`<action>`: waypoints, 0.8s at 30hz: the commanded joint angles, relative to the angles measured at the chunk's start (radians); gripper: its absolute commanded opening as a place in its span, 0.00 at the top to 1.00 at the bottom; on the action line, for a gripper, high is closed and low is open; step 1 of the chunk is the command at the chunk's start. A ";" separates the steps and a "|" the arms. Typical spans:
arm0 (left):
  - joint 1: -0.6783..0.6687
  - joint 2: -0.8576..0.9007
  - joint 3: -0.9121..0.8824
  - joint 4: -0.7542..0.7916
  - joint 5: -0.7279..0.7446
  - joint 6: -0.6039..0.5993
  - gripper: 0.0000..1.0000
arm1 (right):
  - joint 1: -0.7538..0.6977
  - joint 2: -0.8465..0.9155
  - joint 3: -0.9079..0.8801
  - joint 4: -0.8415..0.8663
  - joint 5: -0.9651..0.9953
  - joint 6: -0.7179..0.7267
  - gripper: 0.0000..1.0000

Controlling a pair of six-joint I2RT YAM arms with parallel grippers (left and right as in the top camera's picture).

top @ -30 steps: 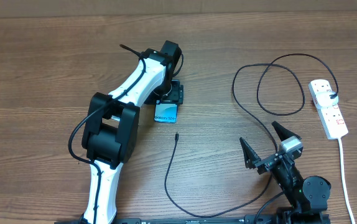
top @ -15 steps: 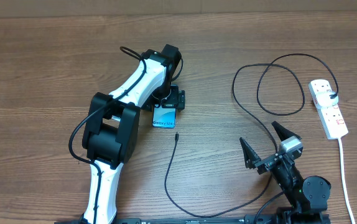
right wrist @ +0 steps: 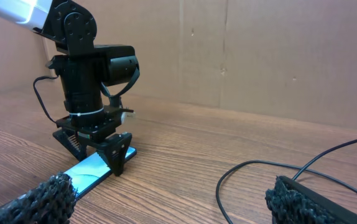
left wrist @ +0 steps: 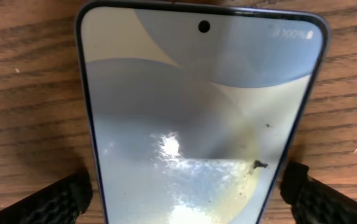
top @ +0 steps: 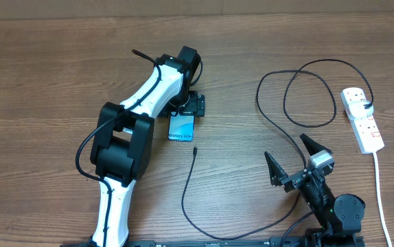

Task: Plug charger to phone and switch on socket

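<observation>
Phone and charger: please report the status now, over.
Left jaws open, astride phone lying flat. Right jaws open, empty. Charger tip loose near phone, unplugged. Nothing between them.

The phone (left wrist: pixel 203 118) is showing "100%" in small pale characters at the top right corner of its screen, to the right of the camera hole (left wrist: pixel 204 27). From overhead, the same screen is carrying a line of dark lettering near its end closest to the robot. It seems to begin with "Galaxy", and the rest looks like "S24+". The socket (top: pixel 363 118), well to the right of the phone, is showing red marks too small to read.
</observation>
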 commanded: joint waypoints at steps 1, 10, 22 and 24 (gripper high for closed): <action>0.000 0.066 -0.043 0.029 0.050 -0.001 0.11 | 0.005 -0.012 -0.010 0.001 -0.002 0.005 0.00; 0.000 0.066 -0.043 0.022 0.050 -0.002 0.13 | 0.005 -0.012 -0.010 0.001 -0.002 0.005 0.00; 0.009 0.065 -0.025 0.009 0.096 0.000 0.36 | 0.005 -0.012 -0.010 0.001 -0.001 0.005 0.00; 0.014 0.065 -0.008 -0.003 0.115 0.014 0.39 | 0.005 -0.012 -0.010 0.001 -0.002 0.005 0.00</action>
